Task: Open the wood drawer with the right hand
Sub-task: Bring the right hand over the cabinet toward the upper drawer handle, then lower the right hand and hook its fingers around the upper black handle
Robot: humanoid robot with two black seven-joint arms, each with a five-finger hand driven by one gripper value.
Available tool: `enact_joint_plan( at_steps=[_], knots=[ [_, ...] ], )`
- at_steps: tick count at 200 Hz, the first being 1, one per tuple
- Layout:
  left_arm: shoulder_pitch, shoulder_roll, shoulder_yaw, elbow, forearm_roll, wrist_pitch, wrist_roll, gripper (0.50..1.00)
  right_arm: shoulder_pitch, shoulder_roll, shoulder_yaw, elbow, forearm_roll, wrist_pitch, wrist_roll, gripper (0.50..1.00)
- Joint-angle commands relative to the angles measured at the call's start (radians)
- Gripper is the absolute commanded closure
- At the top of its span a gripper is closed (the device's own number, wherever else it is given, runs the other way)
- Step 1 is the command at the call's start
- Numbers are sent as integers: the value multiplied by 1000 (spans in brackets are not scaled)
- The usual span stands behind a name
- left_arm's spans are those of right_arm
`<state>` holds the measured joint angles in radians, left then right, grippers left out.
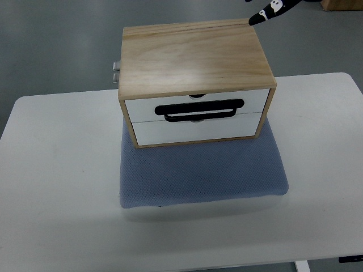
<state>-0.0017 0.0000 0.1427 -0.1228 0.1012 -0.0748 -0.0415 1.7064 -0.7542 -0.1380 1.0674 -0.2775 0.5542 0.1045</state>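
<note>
A wooden drawer box (193,54) stands on a blue-grey mat (201,173) in the middle of a white table (57,187). Its front faces me and has two white drawer fronts, an upper one (142,107) and a lower one (147,131). Both sit flush with the wooden frame. A black loop handle (199,110) lies across the seam between them. Only the tip of my right hand is in the picture.
A small metal fitting (115,72) sticks out at the box's back left. The black tip of my right hand, with white marks (271,10), is in the air beyond the box's back right corner. A cardboard box (342,4) shows at the top right edge.
</note>
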Motion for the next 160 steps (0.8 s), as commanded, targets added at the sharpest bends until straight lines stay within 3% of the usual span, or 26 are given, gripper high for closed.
enact_joint_plan(
  at_steps=[1, 16, 35, 99, 160],
  knots=[
    [0, 0, 0, 0, 0, 0, 2, 500, 82, 3, -69, 51, 0, 18, -3, 556],
    [0, 0, 0, 0, 0, 0, 0, 500, 137, 10, -112, 94, 0, 30, -12, 558],
    [0, 0, 0, 0, 0, 0, 0, 500, 193, 21, -153, 164, 0, 35, -71, 558],
    [0, 0, 0, 0, 0, 0, 0, 500, 239, 119, -169, 304, -2, 33, -224, 558],
    [0, 0, 0, 0, 0, 0, 2, 500, 274, 220, -267, 315, -8, 9, -247, 558]
  ],
)
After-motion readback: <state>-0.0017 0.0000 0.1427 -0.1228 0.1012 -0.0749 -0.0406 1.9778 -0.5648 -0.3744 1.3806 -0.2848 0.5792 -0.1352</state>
